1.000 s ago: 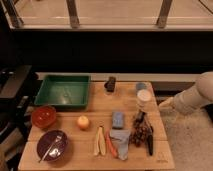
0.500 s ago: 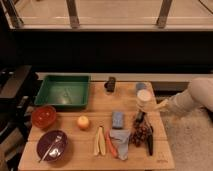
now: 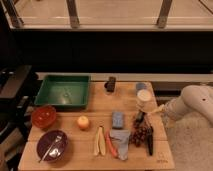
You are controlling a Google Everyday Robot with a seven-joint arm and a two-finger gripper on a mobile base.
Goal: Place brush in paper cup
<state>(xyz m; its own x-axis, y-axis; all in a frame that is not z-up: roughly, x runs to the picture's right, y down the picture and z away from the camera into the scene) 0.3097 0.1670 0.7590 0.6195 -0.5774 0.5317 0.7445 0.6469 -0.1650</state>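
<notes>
**Open claw at the table's right edge, brush flat on the board**

Reading the wooden table point(image 3: 75, 159) as a dial, the gripper point(image 3: 154, 111) hangs at about three o'clock. It comes in from the right on a white arm point(image 3: 196, 102), just off the lower right side of the paper cup point(image 3: 144, 98). Its fingers look spread with nothing between them, though they blur into the dark items below, so I would not swear to their exact tips.

The paper cup stands upright at about two o'clock, with a small blue-grey container point(image 3: 141, 86) just behind it. The brush point(image 3: 149, 144) lies flat at about four o'clock, running roughly from twelve to six, close beside the dark-red grape bunch point(image 3: 139, 134) on the bunch's three o'clock side. It is apart from the claw and outside the cup.

- Twelve o'clock: a stubby black block point(image 3: 110, 84).
- Ten o'clock: a green tray point(image 3: 62, 91).
- Eight o'clock: a red bowl point(image 3: 43, 116), and below it a purple bowl point(image 3: 51, 146) holding a spoon.
- Near the centre: an orange fruit point(image 3: 83, 122), a blue sponge point(image 3: 118, 119), a grey cloth point(image 3: 121, 137) and a carrot point(image 3: 111, 144).
</notes>
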